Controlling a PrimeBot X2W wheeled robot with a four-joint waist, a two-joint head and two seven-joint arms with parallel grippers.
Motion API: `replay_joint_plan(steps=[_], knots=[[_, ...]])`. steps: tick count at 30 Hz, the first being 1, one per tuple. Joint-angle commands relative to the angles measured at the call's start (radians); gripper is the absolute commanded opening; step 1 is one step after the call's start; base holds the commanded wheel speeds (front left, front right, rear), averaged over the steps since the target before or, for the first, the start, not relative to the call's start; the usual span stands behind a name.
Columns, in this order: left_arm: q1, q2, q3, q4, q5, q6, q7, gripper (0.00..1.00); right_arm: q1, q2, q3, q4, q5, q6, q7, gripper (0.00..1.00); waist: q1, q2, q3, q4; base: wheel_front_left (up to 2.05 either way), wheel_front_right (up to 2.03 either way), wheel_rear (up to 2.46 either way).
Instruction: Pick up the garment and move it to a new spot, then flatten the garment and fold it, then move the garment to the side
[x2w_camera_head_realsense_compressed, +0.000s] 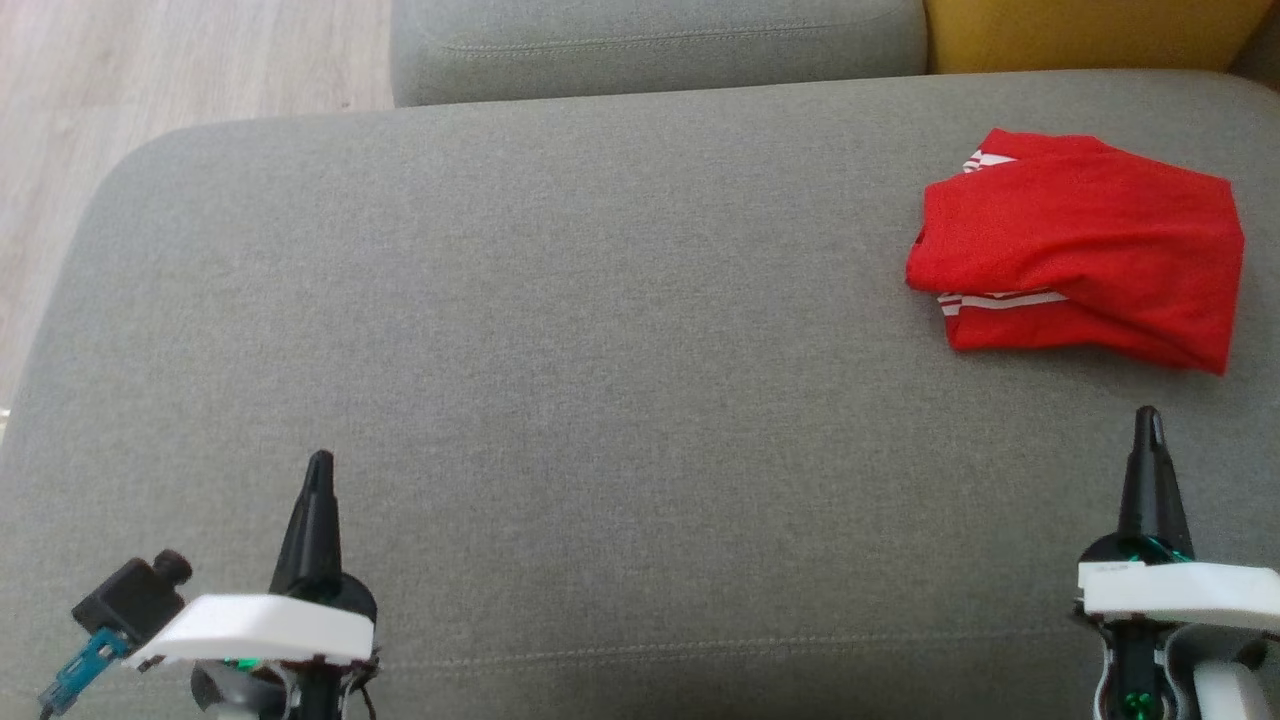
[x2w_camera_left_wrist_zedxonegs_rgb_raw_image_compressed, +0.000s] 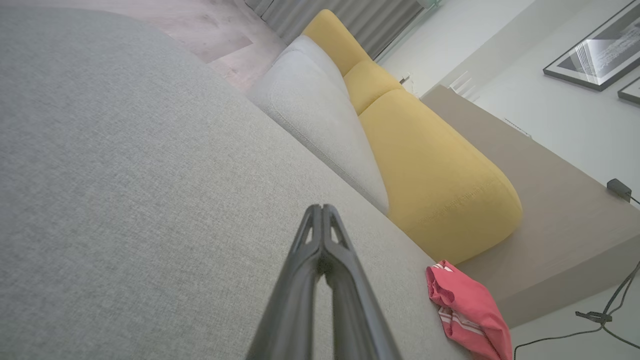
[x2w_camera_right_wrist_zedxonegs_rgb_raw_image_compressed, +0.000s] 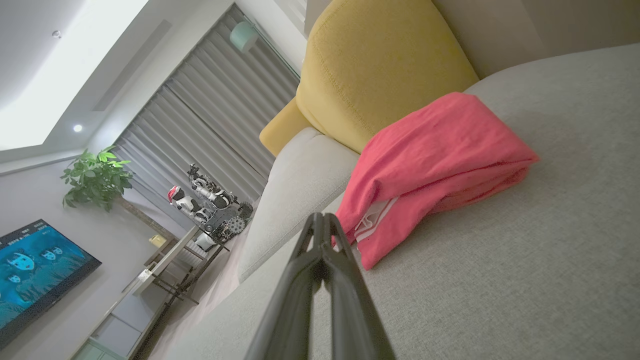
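A red garment with white stripes lies folded into a compact bundle at the far right of the grey sofa seat. The right wrist view has the garment just ahead of the fingers, and it appears small at the lower right of the left wrist view as a pink-red bundle. My right gripper hovers near the seat's front right, a short way in front of the garment, shut and holding nothing. My left gripper sits at the front left, far from the garment, also shut and holding nothing.
A grey back cushion and a yellow cushion line the far edge of the seat. Wooden floor lies beyond the seat's left edge. Wide bare seat stretches between the two grippers.
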Motion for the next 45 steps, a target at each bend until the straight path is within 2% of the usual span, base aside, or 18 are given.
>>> replay_joint_plan(steps=[1, 45], knots=[[-0.058, 0.017, 0.025, -0.026, -0.028, -0.004, 0.007, 0.00, -0.046, -0.017, 0.005, -0.029, 0.038, 0.003, 0.009, 0.00, 0.0000, 0.0000, -0.001, 0.000, 0.00, 0.00, 0.00], [-0.116, 0.025, 0.098, 0.057, -0.487, -0.026, 0.132, 0.00, -0.067, -0.020, -0.033, -0.022, 0.570, 0.005, 0.133, 0.00, 0.0000, 0.0000, -0.016, -0.007, 0.00, 0.00, 0.00]])
